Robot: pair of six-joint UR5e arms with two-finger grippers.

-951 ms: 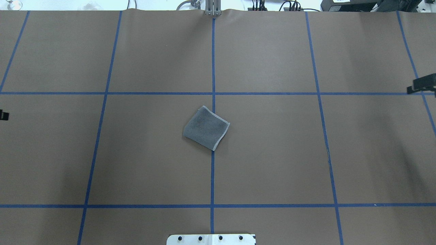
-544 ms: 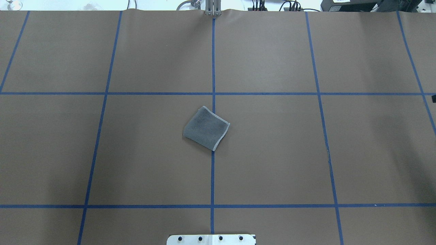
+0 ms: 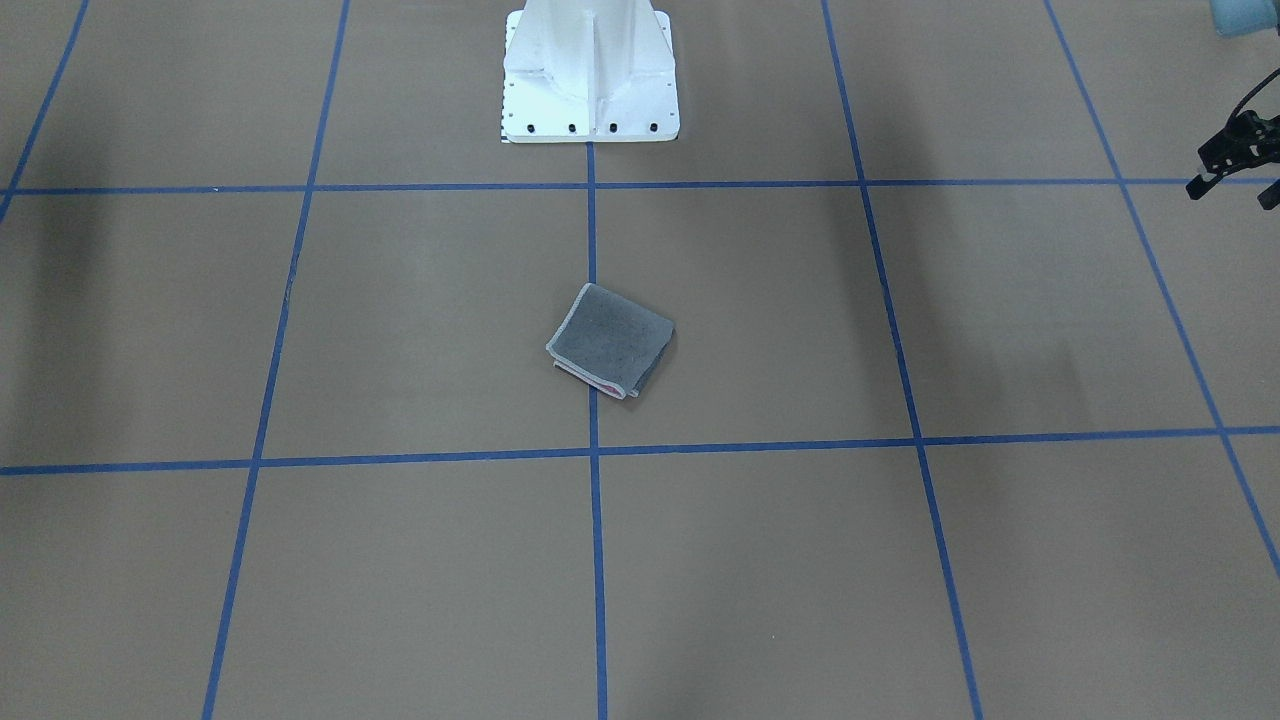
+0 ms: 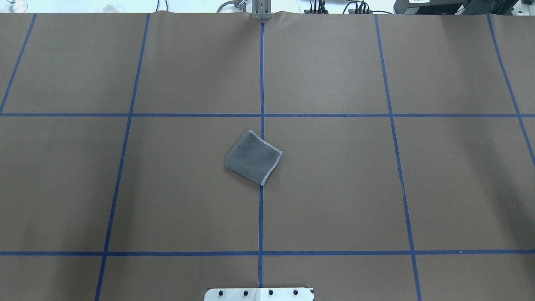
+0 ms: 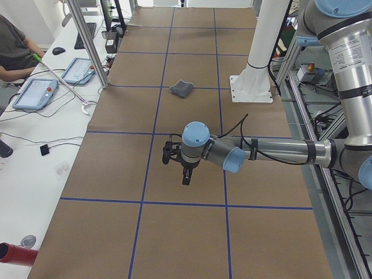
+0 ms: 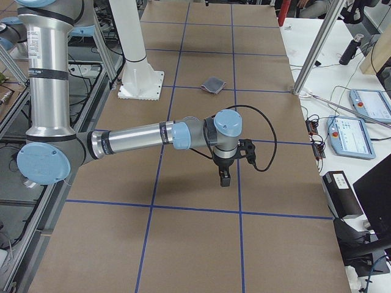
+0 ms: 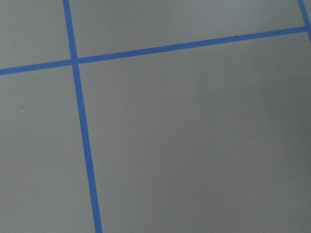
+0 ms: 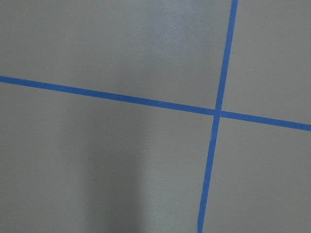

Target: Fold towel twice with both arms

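Observation:
The towel lies folded into a small square near the table's middle, dark grey face up. A pink layer shows at its near edge in the front-facing view. It appears small and far off in both side views. My left gripper hangs at the front-facing view's right edge, far from the towel and partly cut off, so I cannot tell its state. The left side view shows it above the table. My right gripper shows only in the right side view, pointing down, state unclear. Both wrist views show only the table.
The brown table cover carries a grid of blue tape lines. The white pedestal base stands at the robot's side. A white bench with tablets, cables and a seated person runs along the far edge, behind aluminium posts.
Both grippers have slid out of the overhead view, the left off its left edge and the right off its right edge. The towel has not moved.

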